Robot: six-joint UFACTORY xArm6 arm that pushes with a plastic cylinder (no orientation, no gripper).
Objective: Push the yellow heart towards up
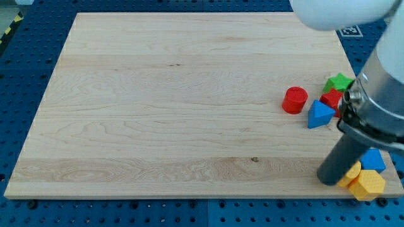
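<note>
My tip (pixel 329 179) rests touching the yellow heart (pixel 351 174), which lies just to its right, partly hidden.

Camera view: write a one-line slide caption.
Rod tip beside yellow blocks at wooden board's lower right.

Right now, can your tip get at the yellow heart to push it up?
Probably yes. My tip sits right beside the yellow heart, at its left, nothing between them. To push it up I would first need to get below it, near the board's bottom edge.
</note>
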